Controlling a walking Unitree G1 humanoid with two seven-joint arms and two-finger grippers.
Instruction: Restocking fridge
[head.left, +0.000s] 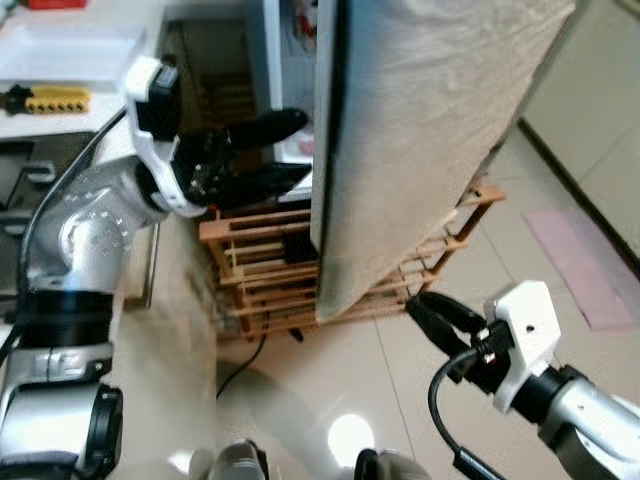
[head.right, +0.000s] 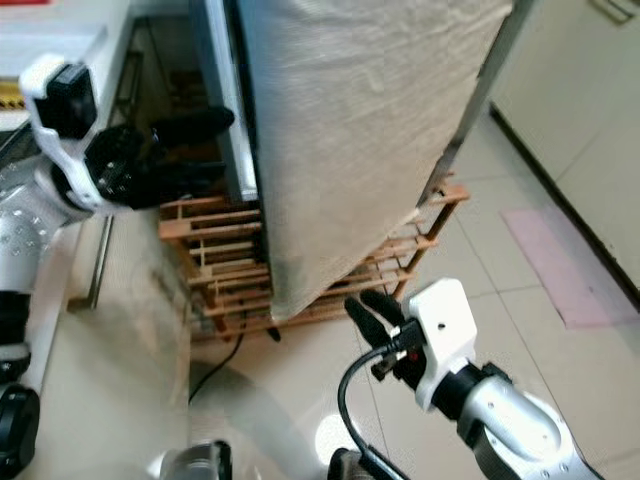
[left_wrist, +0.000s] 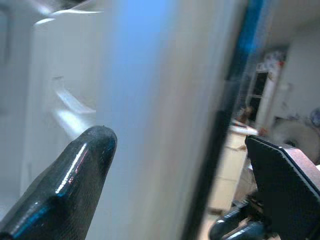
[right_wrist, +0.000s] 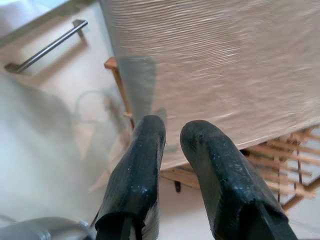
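The fridge door (head.left: 430, 130), a tall beige brushed panel, stands partly ajar, and a strip of white interior (head.left: 292, 60) shows past its left edge. My left gripper (head.left: 285, 152) is raised at that edge and open. Both fingers lie to the left of the door's edge. My right gripper (head.left: 432, 312) hangs low in front of the door's bottom corner. Its fingers (right_wrist: 140, 170) are close together with nothing held.
A wooden slatted rack (head.left: 262, 262) stands on the floor under and behind the door. A black cable (head.left: 240, 365) trails from it. A counter with a yellow tool (head.left: 55, 98) is at the far left, with a cabinet handle (head.right: 98, 262) below. A pink mat (head.left: 580, 262) lies on the right.
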